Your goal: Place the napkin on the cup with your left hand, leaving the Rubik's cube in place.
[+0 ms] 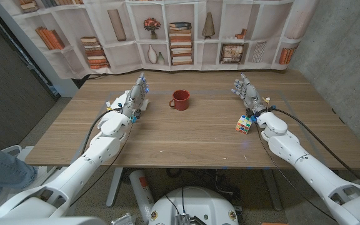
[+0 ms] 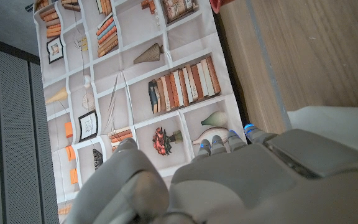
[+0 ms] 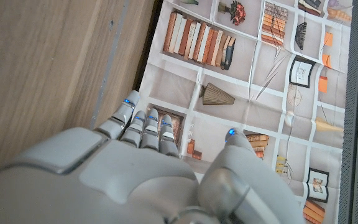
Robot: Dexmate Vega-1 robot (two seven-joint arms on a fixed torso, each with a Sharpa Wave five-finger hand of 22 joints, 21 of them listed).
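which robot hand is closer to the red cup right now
Left. The left robot hand stands just to the left of the red cup, with bare table between them. The right robot hand is farther off on the cup's other side.

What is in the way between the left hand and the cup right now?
Nothing visible. In the head view, only bare table lies between the left hand and the red cup. The Rubik's cube sits on the cup's other side, near the right hand, off that path.
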